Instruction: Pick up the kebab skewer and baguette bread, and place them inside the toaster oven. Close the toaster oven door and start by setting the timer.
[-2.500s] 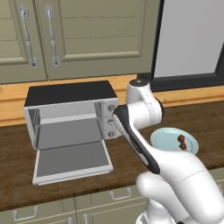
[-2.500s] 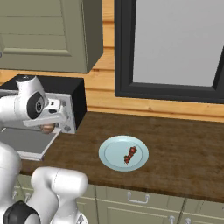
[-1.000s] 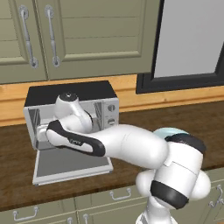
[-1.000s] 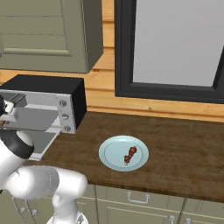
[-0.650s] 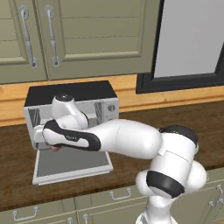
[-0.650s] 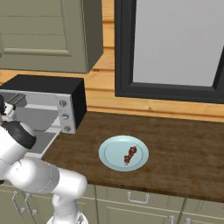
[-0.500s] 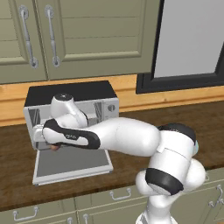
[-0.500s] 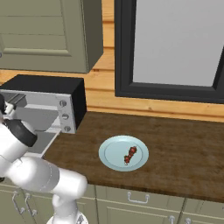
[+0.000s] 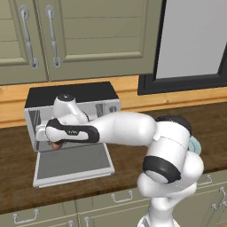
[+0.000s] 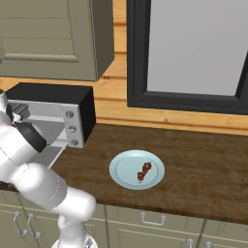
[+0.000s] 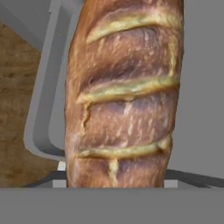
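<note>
The baguette bread (image 11: 122,96), a brown loaf with pale slashes, hangs close in front of the hand camera and hides the fingertips. My gripper (image 9: 52,142) is shut on it at the left of the toaster oven (image 9: 71,94) mouth, where a brown end of the loaf (image 9: 56,146) pokes out below the hand. The toaster oven door (image 9: 73,162) lies open and flat above the counter. The kebab skewer (image 10: 144,171) rests on a pale blue plate (image 10: 119,167) to the right of the toaster oven (image 10: 53,94).
Green cabinets with bar handles (image 9: 30,40) hang above the oven. A dark-framed window (image 10: 193,53) stands behind the plate. Wooden counter (image 10: 203,164) stretches right of the plate. The oven's knobs (image 10: 72,128) face forward on its right side.
The arm has swung from beside the oven's knobs across to the left side of its opening, carrying the baguette; in the last half second it has only crept slightly right.
</note>
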Robot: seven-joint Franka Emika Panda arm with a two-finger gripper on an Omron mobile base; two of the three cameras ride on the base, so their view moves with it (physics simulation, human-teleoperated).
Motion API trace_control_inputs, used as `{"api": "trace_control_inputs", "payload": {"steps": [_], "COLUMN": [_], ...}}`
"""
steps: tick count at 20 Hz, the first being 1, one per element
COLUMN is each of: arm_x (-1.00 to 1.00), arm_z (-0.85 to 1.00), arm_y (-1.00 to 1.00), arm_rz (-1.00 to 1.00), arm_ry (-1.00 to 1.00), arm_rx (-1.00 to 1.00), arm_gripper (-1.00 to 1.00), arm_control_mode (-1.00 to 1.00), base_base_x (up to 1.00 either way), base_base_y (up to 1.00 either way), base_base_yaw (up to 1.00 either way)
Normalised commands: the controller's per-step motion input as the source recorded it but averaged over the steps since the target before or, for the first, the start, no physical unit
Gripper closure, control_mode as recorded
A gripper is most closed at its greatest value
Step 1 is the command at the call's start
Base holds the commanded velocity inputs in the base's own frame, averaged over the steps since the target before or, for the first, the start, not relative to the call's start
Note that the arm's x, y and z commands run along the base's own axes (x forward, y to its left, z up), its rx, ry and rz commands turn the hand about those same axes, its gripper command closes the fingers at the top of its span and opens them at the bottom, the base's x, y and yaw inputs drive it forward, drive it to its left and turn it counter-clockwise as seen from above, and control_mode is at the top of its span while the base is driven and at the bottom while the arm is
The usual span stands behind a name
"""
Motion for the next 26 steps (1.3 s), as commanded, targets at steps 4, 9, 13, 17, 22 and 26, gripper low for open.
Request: {"api": "trace_control_inputs", "payload": {"steps": [4, 9, 13, 17, 22, 26], "arm_x": [0.33, 0.39, 0.44, 0.32, 0.01, -0.07], "arm_z": [-0.11, -0.16, -0.10, -0.03, -0.21, -0.31], "arm_y": [0.00, 0.00, 0.00, 0.00, 0.00, -0.02], "arm_rz": [0.00, 0.00, 0.00, 0.00, 0.00, -0.01], "arm_ry": [0.02, 0.02, 0.00, 0.00, 0.00, 0.00], "arm_rx": [0.00, -0.03, -0.09, -0.08, -0.06, -0.06], "arm_gripper": [1.00, 1.00, 1.00, 1.00, -1.00, -1.00], "arm_control_mode": [-1.00, -1.00, -1.00, -1.00, -1.00, -1.00], "base_base_x": [0.00, 0.00, 0.00, 0.00, 0.00, 0.00], "base_base_y": [0.00, 0.00, 0.00, 0.00, 0.00, 0.00], "base_base_yaw": [0.00, 0.00, 0.00, 0.00, 0.00, 0.00]}}
